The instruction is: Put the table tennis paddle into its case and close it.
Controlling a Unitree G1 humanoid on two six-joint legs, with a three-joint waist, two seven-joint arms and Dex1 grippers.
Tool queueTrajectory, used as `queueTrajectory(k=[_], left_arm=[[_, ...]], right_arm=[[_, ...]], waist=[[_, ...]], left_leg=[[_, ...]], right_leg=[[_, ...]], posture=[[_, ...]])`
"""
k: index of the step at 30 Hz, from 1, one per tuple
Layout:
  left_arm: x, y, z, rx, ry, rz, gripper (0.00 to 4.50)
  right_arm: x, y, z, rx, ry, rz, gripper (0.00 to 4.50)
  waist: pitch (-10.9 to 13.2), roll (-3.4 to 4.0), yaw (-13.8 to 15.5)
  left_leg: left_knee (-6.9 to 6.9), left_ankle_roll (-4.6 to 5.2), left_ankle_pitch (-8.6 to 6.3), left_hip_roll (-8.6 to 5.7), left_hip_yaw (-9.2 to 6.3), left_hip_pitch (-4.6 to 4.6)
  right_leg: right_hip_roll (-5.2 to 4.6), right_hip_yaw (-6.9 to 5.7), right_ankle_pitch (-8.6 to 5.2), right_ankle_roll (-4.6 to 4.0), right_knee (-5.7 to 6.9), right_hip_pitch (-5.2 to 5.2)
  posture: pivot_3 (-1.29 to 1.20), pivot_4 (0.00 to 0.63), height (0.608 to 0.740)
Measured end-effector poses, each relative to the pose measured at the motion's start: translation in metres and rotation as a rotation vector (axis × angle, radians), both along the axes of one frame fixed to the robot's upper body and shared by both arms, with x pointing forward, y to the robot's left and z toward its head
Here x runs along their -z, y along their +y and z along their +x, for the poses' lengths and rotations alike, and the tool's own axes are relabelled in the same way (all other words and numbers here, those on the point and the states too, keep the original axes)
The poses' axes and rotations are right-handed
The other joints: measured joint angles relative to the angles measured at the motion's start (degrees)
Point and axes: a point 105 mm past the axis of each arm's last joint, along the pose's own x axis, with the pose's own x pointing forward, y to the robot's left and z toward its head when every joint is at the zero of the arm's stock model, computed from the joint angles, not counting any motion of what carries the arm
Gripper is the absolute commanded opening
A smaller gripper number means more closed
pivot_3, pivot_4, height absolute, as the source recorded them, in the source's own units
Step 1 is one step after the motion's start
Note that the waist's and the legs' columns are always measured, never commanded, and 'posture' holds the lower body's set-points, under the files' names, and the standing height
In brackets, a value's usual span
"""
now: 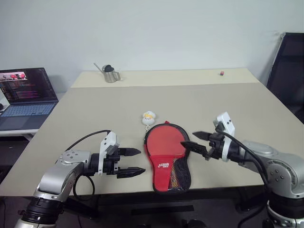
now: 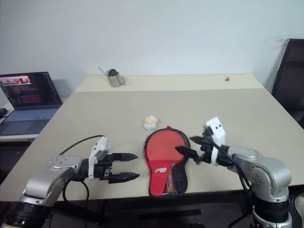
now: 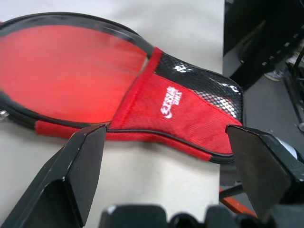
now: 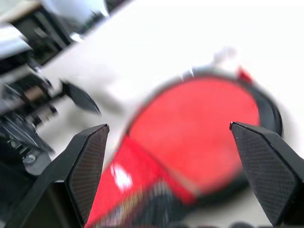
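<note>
We see the paddle lying in the open case at the table's near edge, both grippers spread and empty beside it; the case looks soft and light; we judge its zip edge the best hold.

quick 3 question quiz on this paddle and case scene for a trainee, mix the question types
1. True or false: the table tennis paddle lies inside the open case.
2. Which gripper is nearer the case's logo panel: A left gripper, B right gripper?
3. Fill in: beyond the case's round end lies a small white and yellow ___.

Key: 1 true; 2 A; 3 toy
</note>
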Motion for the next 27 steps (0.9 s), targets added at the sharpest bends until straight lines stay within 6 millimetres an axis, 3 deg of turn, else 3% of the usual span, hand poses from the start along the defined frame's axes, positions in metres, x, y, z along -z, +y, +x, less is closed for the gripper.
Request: queueTrajectory(k=[9, 20, 27], left_arm=[[-0.013, 0.008, 0.024, -0.197, -0.093, -0.058, 4.38], [-0.032, 0.028, 0.086, -0.509, -0.224, -0.057, 4.44], [-0.043, 0.014, 0.14, -0.613, -0.254, -0.041, 4.44]], right_arm=[[0.034, 0.049, 0.024, -0.095, -0.119, -0.158, 4.48], [0.063, 0.06, 0.039, -0.037, -0.154, -0.241, 4.5], [0.067, 0.068, 0.037, -0.028, -0.146, -0.234, 4.5]], waist=[[0.01, 0.0, 0.02], [0.01, 0.0, 0.12], [0.01, -0.03, 0.25]], left_leg=[[-0.07, -0.05, -0.01, -0.01, 0.01, -0.12], [-0.04, -0.1, 0.01, -0.12, -0.03, -0.1], [0.0, -0.15, 0.04, -0.33, -0.04, -0.14]], right_leg=[[-0.01, 0.03, 0.02, 0.02, -0.36, -0.06], [0.01, 0.0, 0.04, 0.01, -0.32, -0.05], [0.01, -0.05, 0.05, 0.03, -0.32, -0.04]], posture=[[0.0, 0.15, 0.74], [0.0, 0.15, 0.74], [0.0, 0.15, 0.74]])
